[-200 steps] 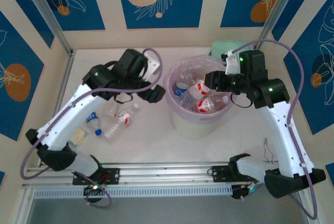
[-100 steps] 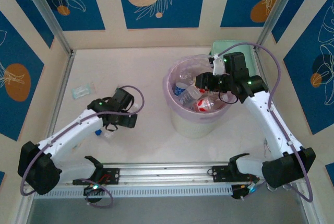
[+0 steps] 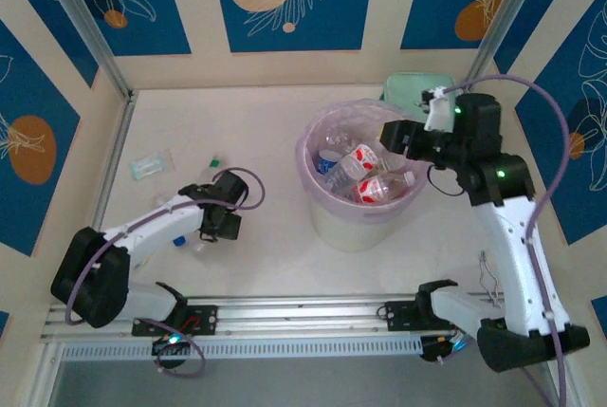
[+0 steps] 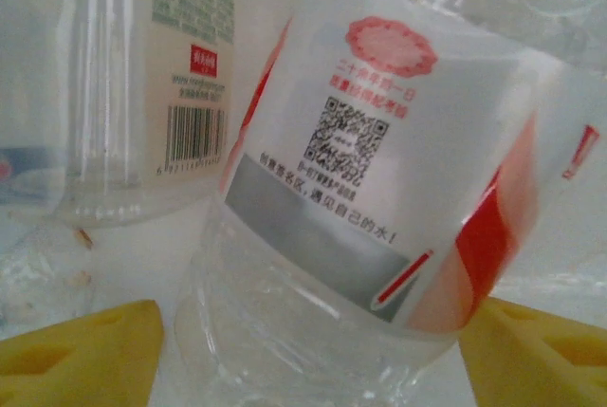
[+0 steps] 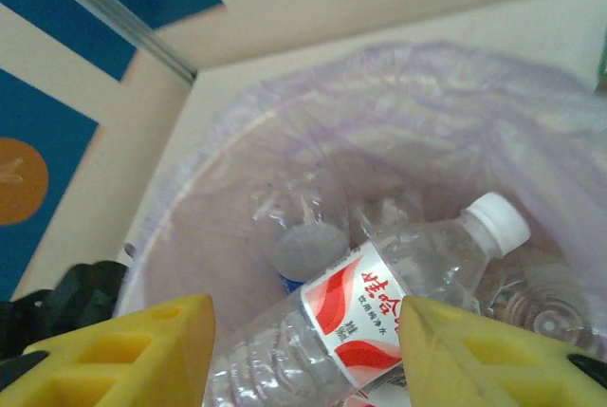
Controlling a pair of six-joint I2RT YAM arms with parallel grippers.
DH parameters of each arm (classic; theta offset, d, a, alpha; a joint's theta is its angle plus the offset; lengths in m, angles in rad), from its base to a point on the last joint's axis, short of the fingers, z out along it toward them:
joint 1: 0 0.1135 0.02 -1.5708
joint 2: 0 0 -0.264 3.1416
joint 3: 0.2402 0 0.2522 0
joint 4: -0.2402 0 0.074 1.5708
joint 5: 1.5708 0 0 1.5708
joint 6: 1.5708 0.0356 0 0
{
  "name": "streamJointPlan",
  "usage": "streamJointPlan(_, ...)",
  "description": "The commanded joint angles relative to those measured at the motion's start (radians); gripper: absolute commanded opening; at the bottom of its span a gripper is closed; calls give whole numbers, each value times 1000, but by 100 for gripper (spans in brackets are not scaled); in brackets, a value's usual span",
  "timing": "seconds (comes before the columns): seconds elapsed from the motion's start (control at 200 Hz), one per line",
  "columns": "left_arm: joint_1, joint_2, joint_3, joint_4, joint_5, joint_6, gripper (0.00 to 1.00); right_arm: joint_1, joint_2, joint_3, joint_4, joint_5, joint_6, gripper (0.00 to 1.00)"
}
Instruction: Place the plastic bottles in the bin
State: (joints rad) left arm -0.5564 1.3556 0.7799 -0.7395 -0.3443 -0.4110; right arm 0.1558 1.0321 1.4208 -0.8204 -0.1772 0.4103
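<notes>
Your left fingers [image 4: 76, 355] stand wide, straddling a red-white labelled bottle [image 4: 379, 170] on the surface [image 3: 275, 122], with a gap on one side. Your right fingers [image 5: 123, 350] hang apart, empty, above the bin [image 5: 455, 113]; bottles [image 5: 379, 307] lie inside.

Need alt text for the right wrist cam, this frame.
Looking down into the lilac-lined bin, a clear bottle with a red-and-white label and a white cap lies inside, next to a second bottle. The right gripper hangs open above them, its yellow fingers at the lower corners.
</notes>
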Motion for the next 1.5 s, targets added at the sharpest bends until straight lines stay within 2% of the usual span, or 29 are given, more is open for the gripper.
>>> streamJointPlan(0.0,12,16,-1,37,24,-5,69,-26,-27,20,-62,-35,0,55)
streamJointPlan(0.135,12,18,7,28,30,-7,57,-66,-50,8,-97,-22,-8,57)
streamJointPlan(0.215,11,8,11,21,31,-8,55,-121,-53,-5,-139,-20,-5,58)
streamJointPlan(0.375,10,-34,44,-14,74,-8,53,-247,-44,-37,-201,-94,-13,59)
streamJointPlan(0.53,11,-158,111,-42,160,17,52,-334,-58,-72,-234,-135,-32,59)
streamJointPlan(0.645,10,-242,228,-107,127,96,52,-384,-32,-84,-274,-198,-55,56)
streamJointPlan(0.795,10,-276,464,-204,116,179,50,-389,-32,-100,-269,-242,-57,49)
streamJointPlan(0.88,10,-276,570,-209,185,206,48,-388,-34,-110,-269,-255,-54,43)
streamJointPlan(0.951,10,-285,611,-155,320,213,46,-387,-32,-118,-275,-259,-61,35)
streamJointPlan(1.041,9,-287,639,-51,518,180,43,-386,-35,-134,-274,-253,-64,28)
streamJointPlan(1.131,1,-263,693,2,604,143,40,-386,-38,-145,-267,-252,-60,23)
streamJointPlan(1.281,-68,-192,789,52,639,115,37,-380,-40,-158,-258,-245,-59,18)
streamJointPlan(1.496,-263,-6,960,29,586,144,36,-376,-41,-155,-260,-237,-64,15)
